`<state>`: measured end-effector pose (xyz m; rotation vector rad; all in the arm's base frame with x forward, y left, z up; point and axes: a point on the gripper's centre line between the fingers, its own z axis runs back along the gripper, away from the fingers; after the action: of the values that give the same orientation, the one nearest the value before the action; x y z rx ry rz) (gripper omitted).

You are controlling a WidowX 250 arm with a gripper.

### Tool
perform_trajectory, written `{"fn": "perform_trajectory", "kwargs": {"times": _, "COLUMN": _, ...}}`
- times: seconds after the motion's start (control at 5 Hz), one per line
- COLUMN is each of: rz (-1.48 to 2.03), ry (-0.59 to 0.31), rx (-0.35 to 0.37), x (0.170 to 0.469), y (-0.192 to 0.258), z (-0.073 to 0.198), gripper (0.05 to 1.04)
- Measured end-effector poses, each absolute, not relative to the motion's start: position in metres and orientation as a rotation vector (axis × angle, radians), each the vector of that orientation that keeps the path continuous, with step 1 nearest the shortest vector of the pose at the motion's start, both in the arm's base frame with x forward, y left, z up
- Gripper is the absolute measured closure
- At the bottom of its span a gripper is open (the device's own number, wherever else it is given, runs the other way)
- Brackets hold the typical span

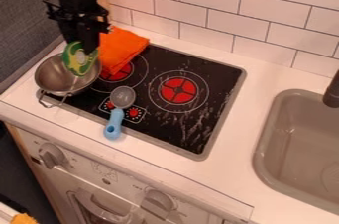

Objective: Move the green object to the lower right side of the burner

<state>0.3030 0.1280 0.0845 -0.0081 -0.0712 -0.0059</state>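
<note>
Claw (84, 49) noted at the upper left, pointing down over the back part of the metal pot (58, 75). The green object (78, 59) is seen right at the claw's lower end, upright and slightly tilted, with a pale patch in its middle and yellow markings; its top overlaps the claw, and the pot's interior is seen behind much of it. It is gripped between the claw's fingers, which are partly closed on it; contact with the pot cannot be made out. The pot is set at the left side of the black stove (218, 75), its wire handle turned toward the front. An orange cloth (126, 48) is found crumpled behind and to the right of the pot, over the stove's back left corner, with part of the left burner (120, 73) covered. The right burner (178, 90) is marked by a red disc within pale rings; pale streaks are seen on the black surface nearby. A spoon (114, 125) is laid with its grey round end on the stove, near the red-marked controls, and its blue handle carried across the front edge to the white table (255, 77). A sink (270, 134) is set into the table at the right, with a dark faucet (332, 91) at its back.
</note>
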Motion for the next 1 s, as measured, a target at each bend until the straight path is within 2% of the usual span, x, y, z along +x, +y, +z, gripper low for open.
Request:
{"fn": "perform_trajectory", "kwargs": {"times": 0.4, "rz": -0.235, "ry": -0.022, "rx": -0.032, "x": 0.291, "y": 0.037, "z": 0.061, "gripper": 0.749}}
{"fn": "perform_trajectory", "kwargs": {"times": 0.6, "rz": -0.325, "ry": -0.006, "rx": -0.004, "x": 0.287, "y": 0.011, "z": 0.053, "gripper": 0.749}}
{"fn": "perform_trajectory", "kwargs": {"times": 0.8, "rz": -0.324, "ry": -0.013, "rx": 0.008, "x": 0.29, "y": 0.009, "z": 0.051, "gripper": 0.676}}
{"fn": "perform_trajectory", "kwargs": {"times": 1.0, "rz": -0.324, "ry": 0.004, "rx": 0.011, "x": 0.289, "y": 0.01, "z": 0.044, "gripper": 0.338}}
